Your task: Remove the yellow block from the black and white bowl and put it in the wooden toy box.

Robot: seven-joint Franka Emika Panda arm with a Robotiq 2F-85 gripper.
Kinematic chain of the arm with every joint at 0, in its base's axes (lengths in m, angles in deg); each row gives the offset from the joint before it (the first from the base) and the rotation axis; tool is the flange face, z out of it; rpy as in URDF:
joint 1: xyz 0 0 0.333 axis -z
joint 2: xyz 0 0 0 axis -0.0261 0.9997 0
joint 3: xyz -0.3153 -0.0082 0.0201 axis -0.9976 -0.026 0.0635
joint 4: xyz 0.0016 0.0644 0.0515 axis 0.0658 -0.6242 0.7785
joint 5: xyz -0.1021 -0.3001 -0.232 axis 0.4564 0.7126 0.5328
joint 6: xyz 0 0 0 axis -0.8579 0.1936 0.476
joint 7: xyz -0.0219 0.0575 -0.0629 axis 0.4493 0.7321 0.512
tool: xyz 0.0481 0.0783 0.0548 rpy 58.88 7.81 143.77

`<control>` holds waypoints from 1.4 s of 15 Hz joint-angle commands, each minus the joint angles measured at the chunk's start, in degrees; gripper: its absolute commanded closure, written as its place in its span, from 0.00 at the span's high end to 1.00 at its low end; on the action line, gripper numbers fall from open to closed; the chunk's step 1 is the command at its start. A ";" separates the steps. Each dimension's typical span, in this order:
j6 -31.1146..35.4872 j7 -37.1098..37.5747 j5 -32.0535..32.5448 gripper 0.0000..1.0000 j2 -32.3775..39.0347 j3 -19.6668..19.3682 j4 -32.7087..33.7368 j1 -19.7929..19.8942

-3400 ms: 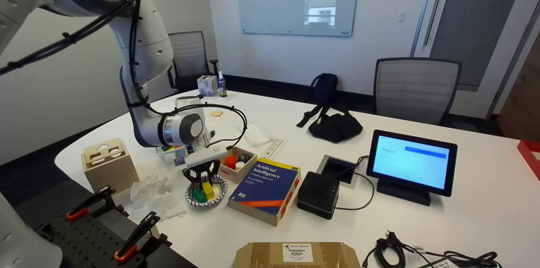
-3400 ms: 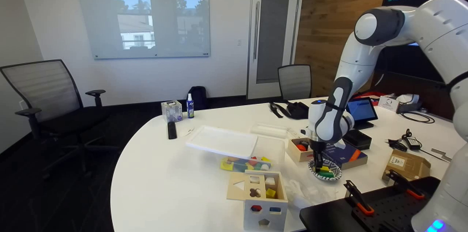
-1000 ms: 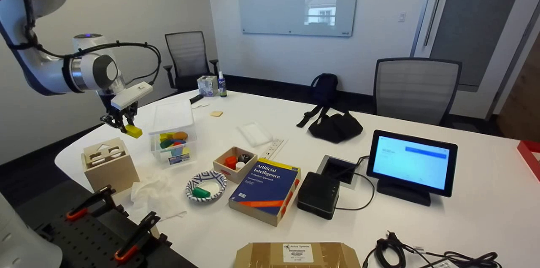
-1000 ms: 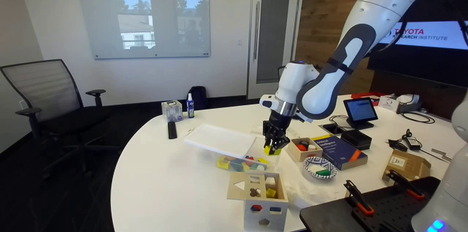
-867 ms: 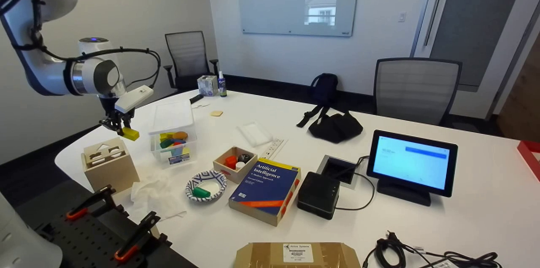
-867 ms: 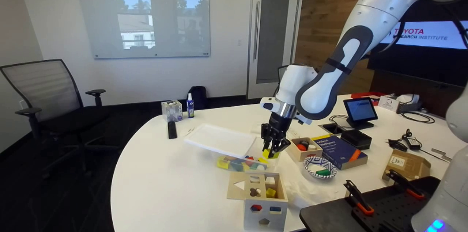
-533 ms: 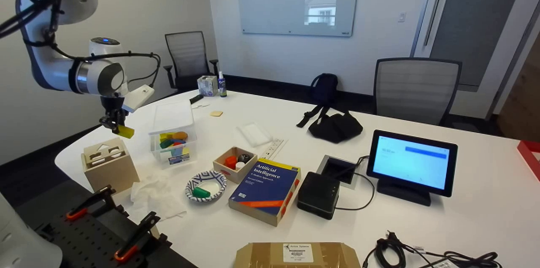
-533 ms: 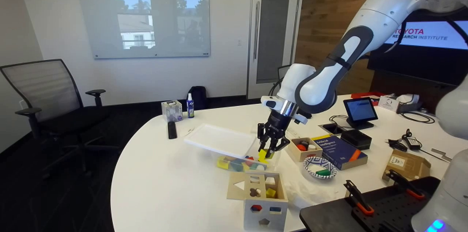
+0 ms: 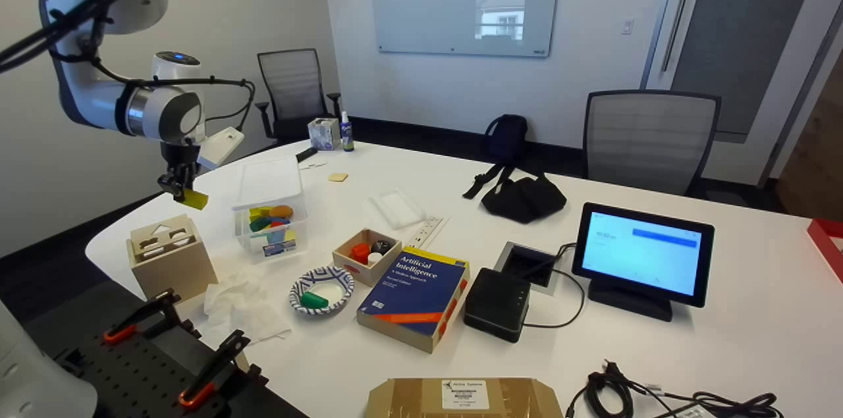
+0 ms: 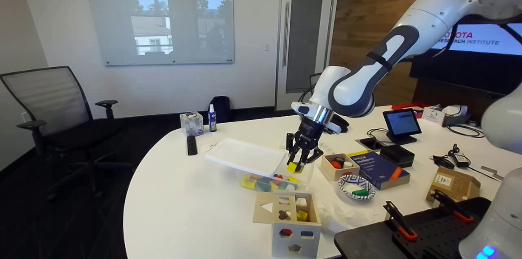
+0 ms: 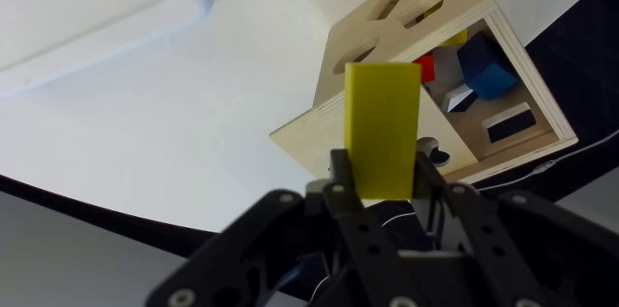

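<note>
The gripper (image 11: 381, 170) has its jaws pinching the yellow block (image 11: 383, 128) by its sides, most of it jutting out past them. Block and jaws hang in the air near the wooden toy box (image 9: 174, 266), apart from it (whether straight above, the views leave unclear). The box's holed lid (image 10: 263, 215) sticks out past one side; a red piece (image 11: 426, 67) and a blue piece (image 11: 489, 78) show through the open top. Near the box on the desk (image 9: 579, 359) stands a translucent tub (image 9: 250, 243); farther from the box is the black and white bowl (image 9: 329, 286), holding a green piece (image 9: 314, 300), and farther yet a blue book (image 9: 415, 293).
</note>
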 commanded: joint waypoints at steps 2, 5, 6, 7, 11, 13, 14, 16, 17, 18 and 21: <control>0.20 -1.21 -1.74 0.33 -0.43 -0.66 0.10 -1.14; 0.20 -1.21 -1.74 0.33 -0.43 -0.66 0.10 -1.19; 0.20 -1.21 -1.74 0.08 -0.43 -0.66 0.10 -1.19; 0.63 -1.65 -1.90 0.08 0.46 -0.30 0.04 -0.65; 1.93 -3.96 -1.69 0.08 3.62 2.47 -0.17 1.80; 2.49 -5.22 -1.31 0.08 5.16 4.35 -0.52 3.35; 2.58 -6.16 -1.11 0.08 6.45 5.52 -0.74 4.58; 2.23 -7.42 -0.92 0.08 9.39 8.09 -1.37 7.56; 1.73 -8.07 -0.75 0.08 11.04 9.28 -1.64 9.14; 1.37 -8.32 -0.49 0.08 12.63 10.10 -1.87 10.47; 0.02 -10.40 0.35 0.08 18.31 12.04 -2.77 14.87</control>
